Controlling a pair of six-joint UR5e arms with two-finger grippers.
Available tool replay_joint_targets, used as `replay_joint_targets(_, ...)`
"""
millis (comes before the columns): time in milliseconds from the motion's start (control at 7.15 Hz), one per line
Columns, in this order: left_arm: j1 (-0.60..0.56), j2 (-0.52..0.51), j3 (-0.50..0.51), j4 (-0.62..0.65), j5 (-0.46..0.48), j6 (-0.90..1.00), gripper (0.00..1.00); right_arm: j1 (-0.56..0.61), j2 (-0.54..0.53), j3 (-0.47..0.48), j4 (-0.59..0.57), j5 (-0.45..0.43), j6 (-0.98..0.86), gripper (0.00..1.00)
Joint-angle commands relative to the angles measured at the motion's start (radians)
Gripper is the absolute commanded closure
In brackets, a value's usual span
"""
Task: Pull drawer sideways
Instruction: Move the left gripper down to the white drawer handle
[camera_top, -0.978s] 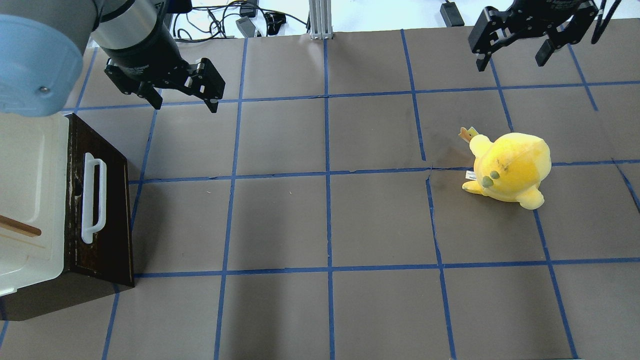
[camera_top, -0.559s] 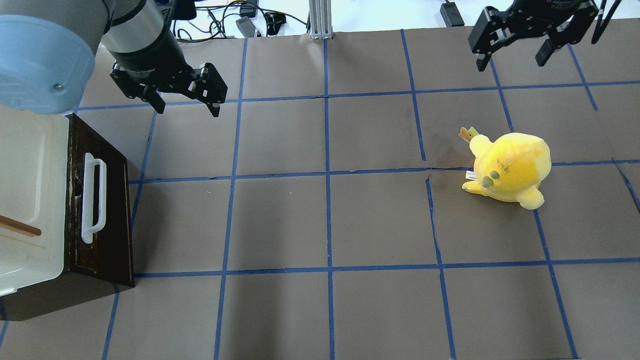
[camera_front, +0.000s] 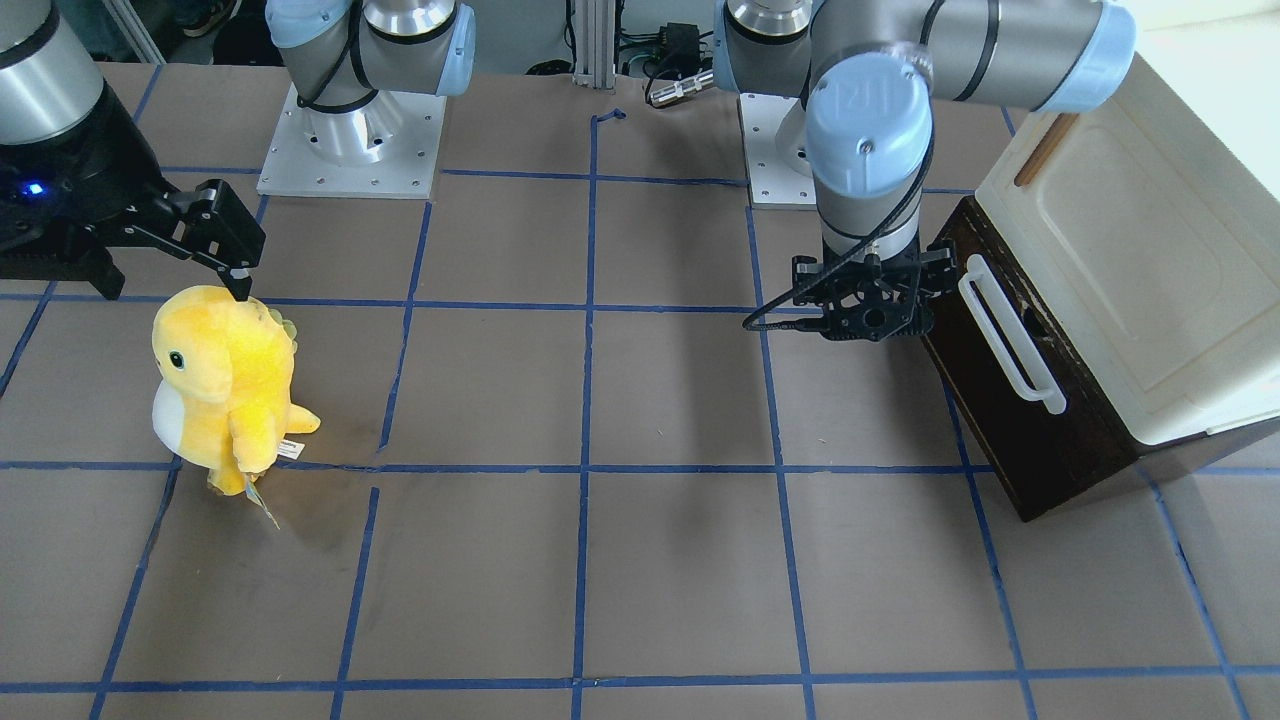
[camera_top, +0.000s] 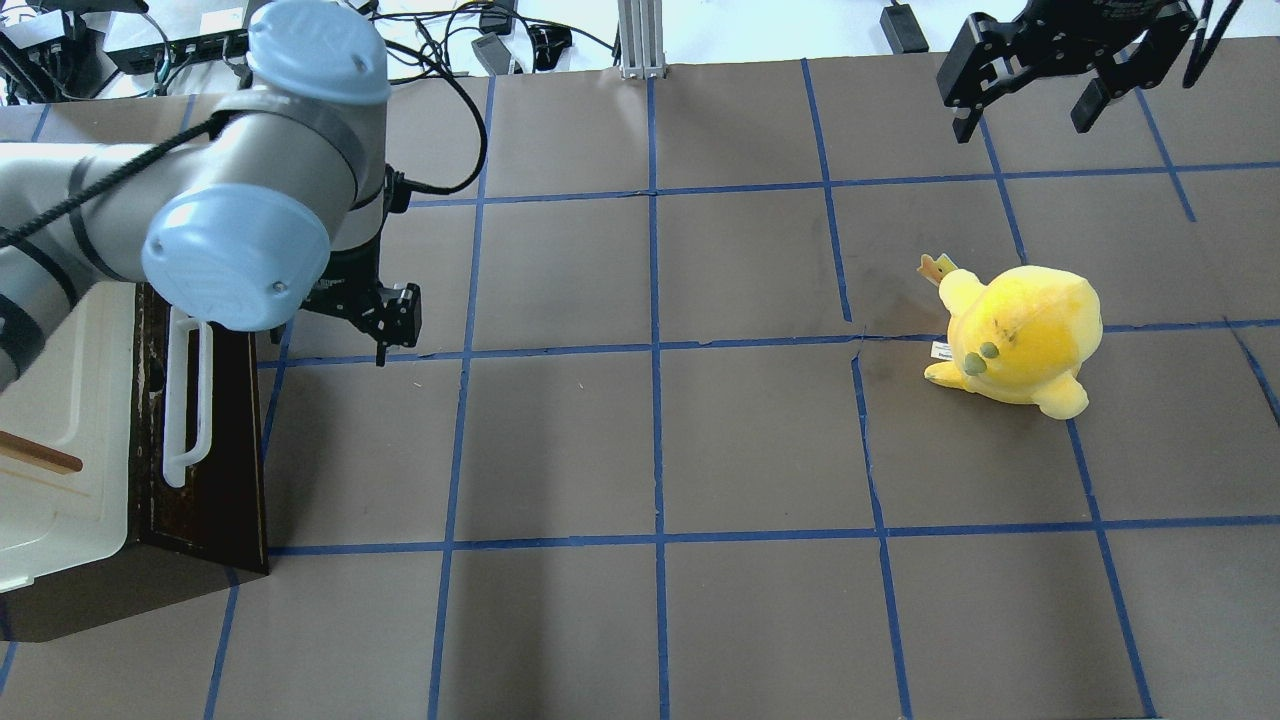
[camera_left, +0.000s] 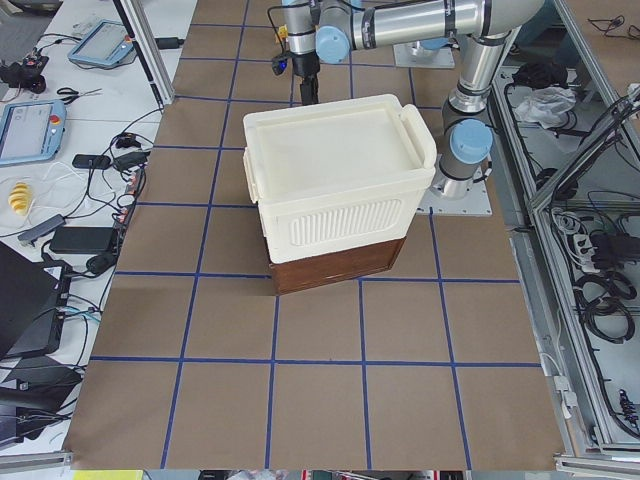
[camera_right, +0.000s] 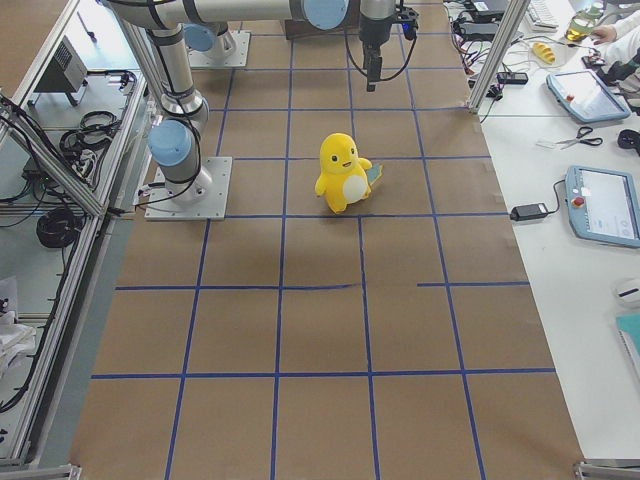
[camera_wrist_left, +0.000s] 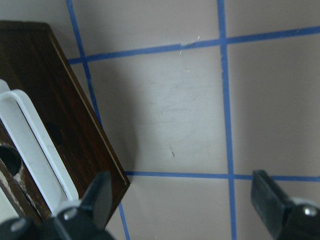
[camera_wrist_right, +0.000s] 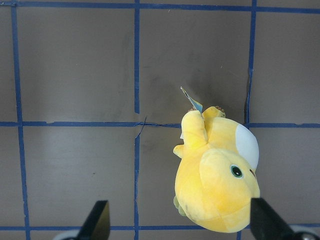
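Observation:
The drawer has a dark brown front and a long white bar handle, and sits shut under a cream-white cabinet at the table's left. It also shows in the front view and the left wrist view. My left gripper is open and empty, well above the table near the drawer front, beside one end of the handle. Its fingers touch nothing. My right gripper is open and empty, high above the table's other side.
A yellow plush toy stands on the right half of the table, below my right gripper. The brown table mat carries a blue tape grid. Cables and a metal post lie along the table edge.
My left arm has swung down and towards the drawer; its gripper now sits lower, but well above the table, near the drawer front, still open. The right arm and the plush have not moved.

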Motion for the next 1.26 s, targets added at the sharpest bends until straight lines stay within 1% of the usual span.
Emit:
replay_joint_targets(0,-0.002,-0.057,-0.088,-0.01,0.199,-0.189,0.0,0.0,0.0,0.0,0.0,0.0,0.0,0.0)
replay_joint_targets(280,-0.004,-0.122,-0.114,-0.01,0.36,-0.231,0.0,0.0,0.0,0.0,0.0,0.0,0.0,0.0)
replay_joint_targets(419,-0.004,-0.148,-0.114,-0.016,0.482,-0.291,0.0,0.0,0.0,0.0,0.0,0.0,0.0,0.0)
replay_joint_targets(559,-0.004,-0.188,-0.115,-0.019,0.585,-0.29,0.0,0.0,0.0,0.0,0.0,0.0,0.0,0.0)
replay_joint_targets(699,-0.007,-0.22,-0.114,-0.017,0.654,-0.302,0.0,0.0,0.0,0.0,0.0,0.0,0.0,0.0)
replay_joint_targets(839,-0.007,-0.248,-0.118,-0.019,0.699,-0.336,0.0,0.0,0.0,0.0,0.0,0.0,0.0,0.0)
replay_joint_targets(978,-0.005,-0.275,-0.117,-0.025,0.722,-0.348,0.0,0.0,0.0,0.0,0.0,0.0,0.0,0.0)
replay_joint_targets(1118,-0.005,-0.285,-0.111,-0.06,0.723,-0.344,0.0,0.0,0.0,0.0,0.0,0.0,0.0,0.0)
